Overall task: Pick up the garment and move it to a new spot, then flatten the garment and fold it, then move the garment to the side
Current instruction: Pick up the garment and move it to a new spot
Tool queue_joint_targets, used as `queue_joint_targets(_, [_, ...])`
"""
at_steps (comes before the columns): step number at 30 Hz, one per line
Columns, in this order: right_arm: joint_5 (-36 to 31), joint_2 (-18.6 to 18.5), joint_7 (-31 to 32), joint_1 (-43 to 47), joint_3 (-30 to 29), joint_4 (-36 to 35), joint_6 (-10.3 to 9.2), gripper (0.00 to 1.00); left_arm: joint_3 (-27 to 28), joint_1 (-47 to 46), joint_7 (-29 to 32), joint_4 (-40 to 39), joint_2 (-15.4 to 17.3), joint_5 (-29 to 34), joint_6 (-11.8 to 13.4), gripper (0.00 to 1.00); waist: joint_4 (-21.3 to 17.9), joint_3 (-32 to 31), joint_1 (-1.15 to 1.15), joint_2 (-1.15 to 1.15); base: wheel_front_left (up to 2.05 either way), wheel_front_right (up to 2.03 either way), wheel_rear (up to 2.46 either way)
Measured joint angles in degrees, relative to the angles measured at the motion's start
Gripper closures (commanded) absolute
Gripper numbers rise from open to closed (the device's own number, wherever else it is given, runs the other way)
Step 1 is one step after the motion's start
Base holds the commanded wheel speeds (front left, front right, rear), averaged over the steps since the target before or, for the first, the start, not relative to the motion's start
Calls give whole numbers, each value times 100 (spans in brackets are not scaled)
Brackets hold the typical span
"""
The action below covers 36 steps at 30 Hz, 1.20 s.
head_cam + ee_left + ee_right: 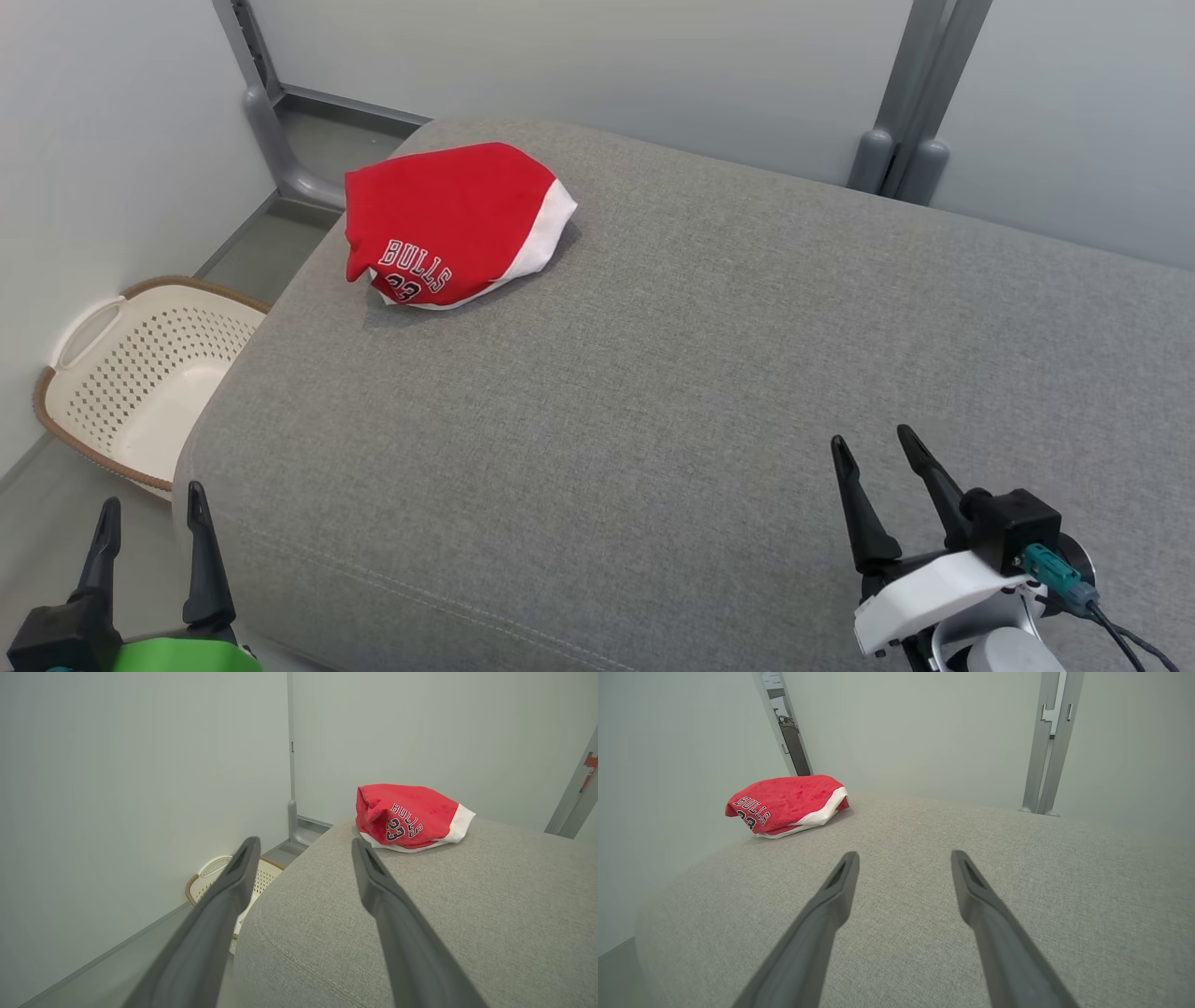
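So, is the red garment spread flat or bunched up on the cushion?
Bunched up. The garment sits as a rounded heap near the far left corner of the cushion, red cloth folded over itself.

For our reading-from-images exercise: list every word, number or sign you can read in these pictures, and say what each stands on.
"BULLS": on the red garment.
"23": below it, same garment.
Red tag, left wrist view's right edge: too blurred.
Pale label, right wrist view's top: too small.
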Motion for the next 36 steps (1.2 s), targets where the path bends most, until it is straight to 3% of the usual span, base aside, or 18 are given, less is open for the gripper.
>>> queue_joint_targets(7, [-8,-89,0,-118,-26,-8,1,0,-30,-148,-27,34,15,-22,-8,0,-142,144,0,0,0,0,0])
queue_joint_targets(14, [-168,-377,94,-300,-199,-234,0,0,-26,-1030,-51,148,96,-131,-105,0,-376,529,0,0,0,0,0])
queue_joint_targets(25, [-424,-911,494,-625,-976,-1299,1,0,31,-3162,-77,764,376,-156,-379,0,-880,1547,1,0,0,0,0])
queue_joint_targets(36, [-570,-1048,865,-573,-1651,-2423,0,0,226,-4762,-78,1723,572,-165,-608,0,-1440,2590,1,0,0,0,0])
